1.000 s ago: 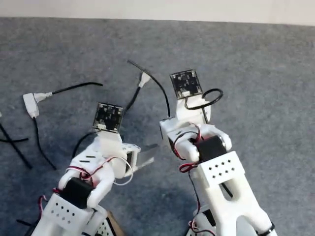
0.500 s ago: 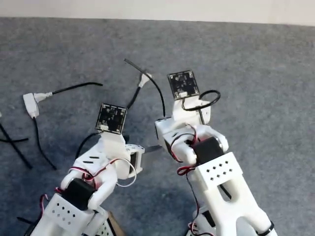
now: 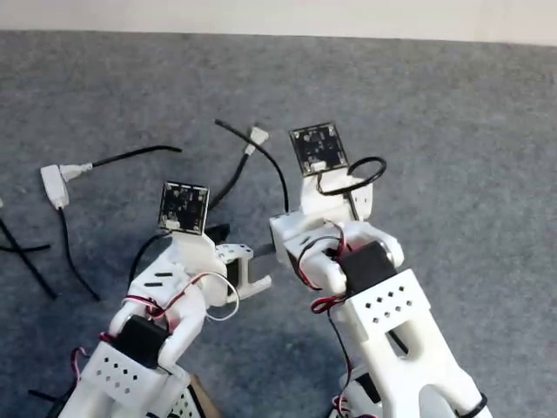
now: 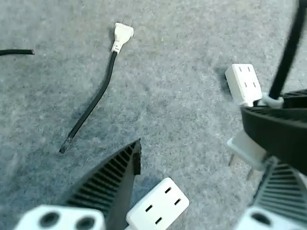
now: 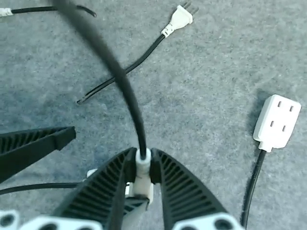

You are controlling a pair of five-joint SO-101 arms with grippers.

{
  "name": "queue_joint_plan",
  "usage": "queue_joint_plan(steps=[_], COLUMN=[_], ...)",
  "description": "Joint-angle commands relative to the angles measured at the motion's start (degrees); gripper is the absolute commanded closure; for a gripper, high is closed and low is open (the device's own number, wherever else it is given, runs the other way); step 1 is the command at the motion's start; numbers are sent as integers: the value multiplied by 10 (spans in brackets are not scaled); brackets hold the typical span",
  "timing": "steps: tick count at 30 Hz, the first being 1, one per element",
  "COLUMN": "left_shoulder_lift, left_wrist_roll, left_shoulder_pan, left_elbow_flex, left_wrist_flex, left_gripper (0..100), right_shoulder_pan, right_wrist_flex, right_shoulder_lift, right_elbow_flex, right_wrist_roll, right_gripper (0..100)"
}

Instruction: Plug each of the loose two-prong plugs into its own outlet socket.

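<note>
My right gripper is shut on a white two-prong plug whose black cord arcs away over the carpet. In the left wrist view that plug hangs prongs down under the right gripper. My left gripper stands open close beside it, with a white outlet socket lying between its fingers. A second socket lies farther off on the carpet. A loose white plug on a short black cord rests beyond both arms.
At the far left of the grey carpet lies a white socket block with a white plug at its end. Black cords cross near the left edge. The carpet's right side is bare.
My right gripper has shifted left with the plug, swinging its cord left. My left gripper has turned and come closer to the right one.
</note>
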Motion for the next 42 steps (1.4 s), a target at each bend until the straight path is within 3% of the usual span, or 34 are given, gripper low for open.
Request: queue_joint_plan(steps=[1,9,16,24,30,34,39,42], left_shoulder_lift=[0,0,0,-5,-7,-7,-1,-1], left_wrist_roll=[3,3,3,3,2,4,41,46], left_shoulder_pan=[-13,-22,-37,-22,7,-58,-263,-332], left_elbow_flex=[0,5,4,0,0,-20,-81,-89], left_wrist_flex=[-11,-11,-11,9,34,33,33,33], left_gripper=[627,627,627,627,627,627,627,627], right_shoulder_pan=[-9,-8,-7,42,71,61,10,-17], right_wrist_flex=[23,99,109,86,71,74,91,92], right_shoulder_lift=[0,0,1,8,100,121,127,127], right_elbow_flex=[-37,-72,-71,-62,-82,-106,-110,-111], right_wrist_roll=[18,60,72,84,83,55,51,51], right_gripper=[994,994,994,994,994,994,994,994])
